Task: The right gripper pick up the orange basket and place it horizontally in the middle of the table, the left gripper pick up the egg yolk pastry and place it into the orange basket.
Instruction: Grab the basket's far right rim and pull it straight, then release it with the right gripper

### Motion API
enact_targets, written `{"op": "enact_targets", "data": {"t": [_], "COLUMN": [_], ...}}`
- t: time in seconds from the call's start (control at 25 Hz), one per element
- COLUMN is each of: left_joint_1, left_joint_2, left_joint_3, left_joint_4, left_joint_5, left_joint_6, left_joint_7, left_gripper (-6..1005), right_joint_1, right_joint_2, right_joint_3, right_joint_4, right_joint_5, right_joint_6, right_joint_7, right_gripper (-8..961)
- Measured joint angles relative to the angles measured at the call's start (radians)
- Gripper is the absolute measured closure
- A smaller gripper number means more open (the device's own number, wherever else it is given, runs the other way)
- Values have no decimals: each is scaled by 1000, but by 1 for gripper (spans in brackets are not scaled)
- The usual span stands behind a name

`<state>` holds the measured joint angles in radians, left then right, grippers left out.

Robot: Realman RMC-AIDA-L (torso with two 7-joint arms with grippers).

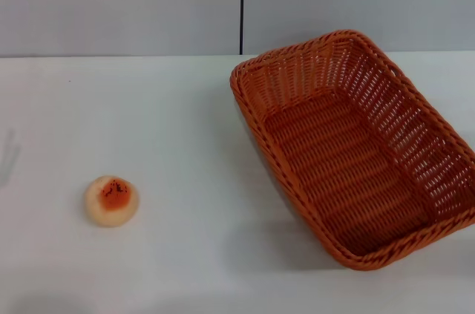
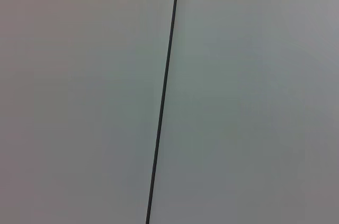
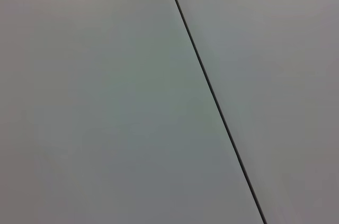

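The orange basket (image 1: 356, 147) sits on the right half of the white table (image 1: 178, 128), turned at a slant, with its long side running from the back middle toward the front right. It holds nothing. The egg yolk pastry (image 1: 111, 200) rests on the table at the front left, its orange-red patch facing up, well apart from the basket. Neither gripper shows in the head view. Both wrist views show only a grey wall panel with a dark seam.
A grey wall (image 1: 119, 2) with a vertical dark seam (image 1: 242, 2) stands behind the table's far edge. Bare tabletop lies between the pastry and the basket. The seam (image 2: 164, 97) crosses the left wrist view, and the seam (image 3: 212, 91) crosses the right wrist view.
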<state>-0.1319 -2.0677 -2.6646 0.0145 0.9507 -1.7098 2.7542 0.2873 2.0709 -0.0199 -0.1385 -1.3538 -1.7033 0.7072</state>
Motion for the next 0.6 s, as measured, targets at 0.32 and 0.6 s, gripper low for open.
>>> {"op": "enact_targets", "data": {"t": [0.32, 0.6], "left_joint_1": [-4, 3], "left_joint_2": [1, 2], "left_joint_3": [0, -7], "left_joint_4": [-1, -1], "left_joint_5": [1, -4], "left_joint_6": [14, 15], "left_joint_7": [0, 0], "left_gripper": [204, 210], "right_joint_1": [3, 3], "right_joint_2": [0, -1], "right_joint_3": [0, -61], "right_joint_4": [0, -43], "right_joint_5": [1, 1], "right_joint_6": [1, 4], "right_joint_7": [0, 37], "right_gripper": [123, 124]}}
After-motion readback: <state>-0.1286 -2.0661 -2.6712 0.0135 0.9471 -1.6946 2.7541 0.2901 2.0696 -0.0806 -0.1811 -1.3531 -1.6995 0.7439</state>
